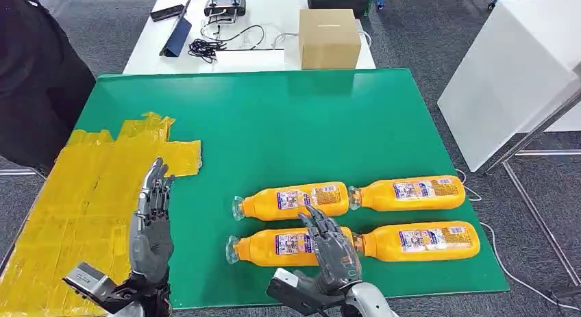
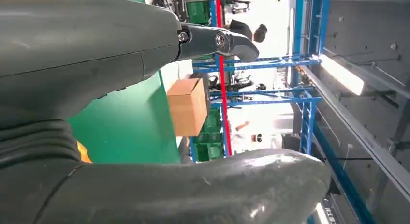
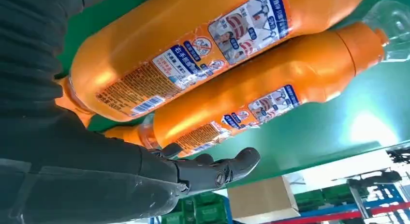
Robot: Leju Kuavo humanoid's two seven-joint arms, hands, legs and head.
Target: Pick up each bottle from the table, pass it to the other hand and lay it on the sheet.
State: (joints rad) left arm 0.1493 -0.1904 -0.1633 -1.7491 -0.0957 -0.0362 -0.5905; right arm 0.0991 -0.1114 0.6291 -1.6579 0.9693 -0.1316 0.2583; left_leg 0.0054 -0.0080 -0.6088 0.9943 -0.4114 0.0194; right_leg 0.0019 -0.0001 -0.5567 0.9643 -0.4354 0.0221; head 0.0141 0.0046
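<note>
Four orange bottles with clear caps lie in two rows on the green table: far left, far right, near left and near right. My right hand is over the base end of the near left bottle, fingers spread and gripping nothing. The right wrist view has that bottle close under the palm, the far left bottle beyond it and the fingers stretched out. My left hand stands open, fingers straight, at the edge of the yellow sheet.
A cardboard box stands on the white table behind the green one, beside cables and a tablet. To the right there is a white cabinet. A person in dark clothes stands at the far left.
</note>
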